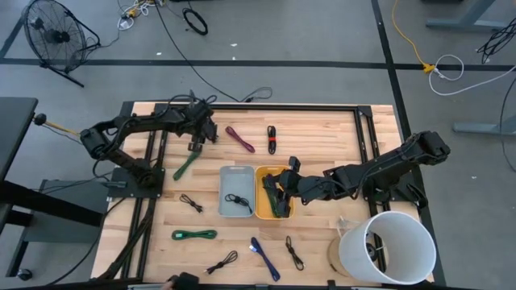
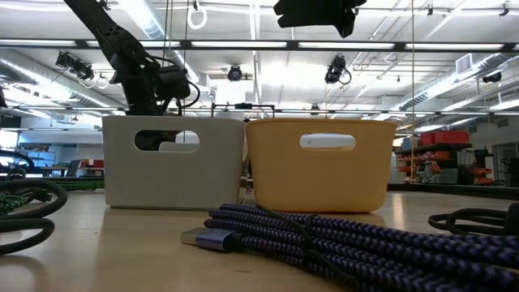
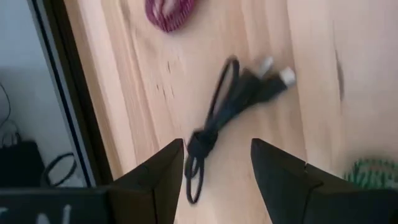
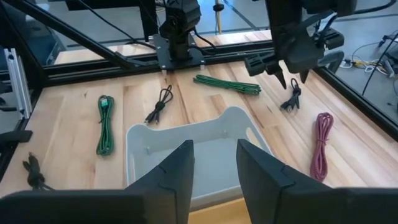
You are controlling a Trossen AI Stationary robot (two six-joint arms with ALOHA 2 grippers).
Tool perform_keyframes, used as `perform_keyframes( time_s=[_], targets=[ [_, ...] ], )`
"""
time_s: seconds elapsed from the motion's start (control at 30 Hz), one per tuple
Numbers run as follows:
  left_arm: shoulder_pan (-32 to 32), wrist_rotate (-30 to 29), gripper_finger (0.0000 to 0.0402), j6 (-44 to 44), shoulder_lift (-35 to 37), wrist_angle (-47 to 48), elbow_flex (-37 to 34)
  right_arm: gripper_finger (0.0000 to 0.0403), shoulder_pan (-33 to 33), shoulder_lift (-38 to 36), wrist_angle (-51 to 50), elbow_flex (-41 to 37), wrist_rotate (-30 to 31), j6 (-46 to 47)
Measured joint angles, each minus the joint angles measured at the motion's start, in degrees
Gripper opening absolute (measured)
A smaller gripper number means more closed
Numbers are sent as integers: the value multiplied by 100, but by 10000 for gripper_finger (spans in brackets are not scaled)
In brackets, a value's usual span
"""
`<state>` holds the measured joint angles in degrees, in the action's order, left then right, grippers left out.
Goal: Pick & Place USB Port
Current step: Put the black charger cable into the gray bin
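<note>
A bundled black USB cable [image 3: 233, 96] lies flat on the wooden table at the far left, its silver plugs [image 3: 277, 71] at one end. My left gripper [image 3: 217, 144] hangs open just above it, pointing steeply down, one finger on either side of the cable's looped end [image 3: 196, 165]. The right wrist view shows the same gripper [image 4: 287, 74] over the cable [image 4: 291, 99]. My right gripper [image 1: 282, 187] stands open over the yellow bin [image 1: 262, 173], nothing between its fingers [image 4: 180, 171]. The grey bin [image 1: 226, 173] beside it holds a black cable [image 1: 237, 200].
A magenta cable [image 1: 240, 138], a black-and-red cable [image 1: 272, 138] and a green cable [image 1: 185, 165] lie near my left gripper. More cables lie toward the near edge, among them a purple braided one [image 2: 324, 235]. A white bucket [image 1: 387, 246] stands at the near right.
</note>
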<state>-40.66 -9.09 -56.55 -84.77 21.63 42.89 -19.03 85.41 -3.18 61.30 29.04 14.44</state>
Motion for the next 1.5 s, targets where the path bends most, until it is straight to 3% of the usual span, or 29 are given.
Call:
perform_keyframes(
  time_s=[0.2,0.4,0.57,0.67,0.83,0.97,1.3,1.5],
  targets=[
    [2,121,192,-3,-357,-98,7,123,0,0,-20,0,1,2],
    [9,-197,193,-119,-886,-350,25,123,0,2,-62,0,2,2],
    [-2,-94,187,23,-1181,-131,386,123,0,2,-85,0,2,0],
    [1,-131,152,230,-1318,38,610,123,11,2,-94,0,4,1],
    [-4,-163,21,723,-1472,146,901,123,11,2,-123,0,5,1],
    [33,-208,7,1144,-1451,284,957,123,11,2,-162,0,4,0],
    [495,-439,2,2200,-1367,2629,1980,123,69,2,-347,0,4,8],
    [1159,-482,1,2468,-798,3525,2301,123,142,2,-568,0,7,155]
  ],
)
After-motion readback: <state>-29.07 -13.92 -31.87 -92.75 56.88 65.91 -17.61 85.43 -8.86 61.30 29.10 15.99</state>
